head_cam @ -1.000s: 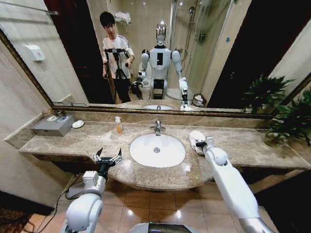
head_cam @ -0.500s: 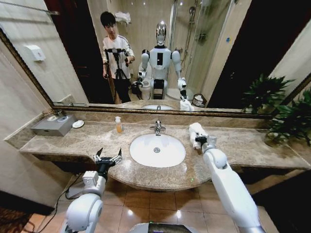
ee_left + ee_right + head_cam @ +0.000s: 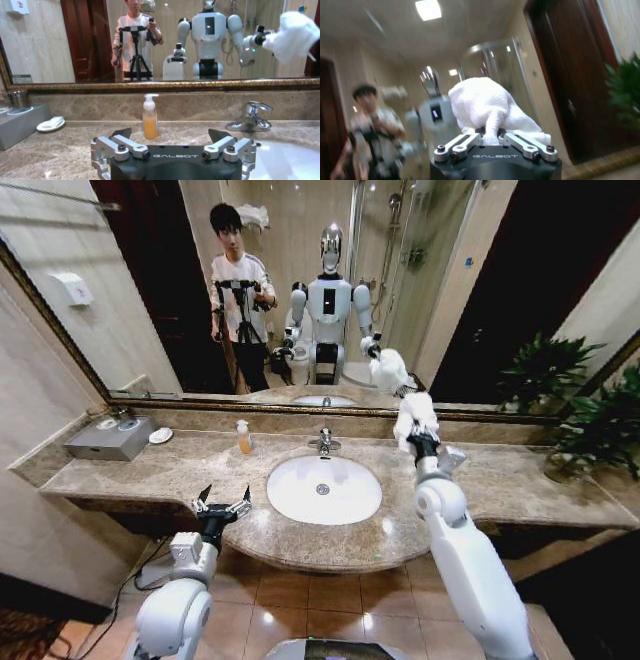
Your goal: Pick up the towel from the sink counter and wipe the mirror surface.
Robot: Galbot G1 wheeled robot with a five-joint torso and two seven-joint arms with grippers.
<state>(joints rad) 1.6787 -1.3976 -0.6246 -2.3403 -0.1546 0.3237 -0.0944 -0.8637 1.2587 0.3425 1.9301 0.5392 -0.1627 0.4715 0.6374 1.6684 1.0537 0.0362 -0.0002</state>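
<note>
Towel [image 3: 415, 418] bunched upright in right gripper [image 3: 421, 442], facing mirror [image 3: 470, 300].

White towel [image 3: 415, 414], beige-brown veined marble sink counter [image 3: 180, 470], white oval basin [image 3: 323, 489], chrome faucet [image 3: 323, 442], dark bronze-gold mirror frame [image 3: 300, 406], amber soap bottle [image 3: 243, 438], grey box [image 3: 108, 439], green plant [image 3: 598, 425], black-and-silver right gripper [image 3: 490, 143]
</note>
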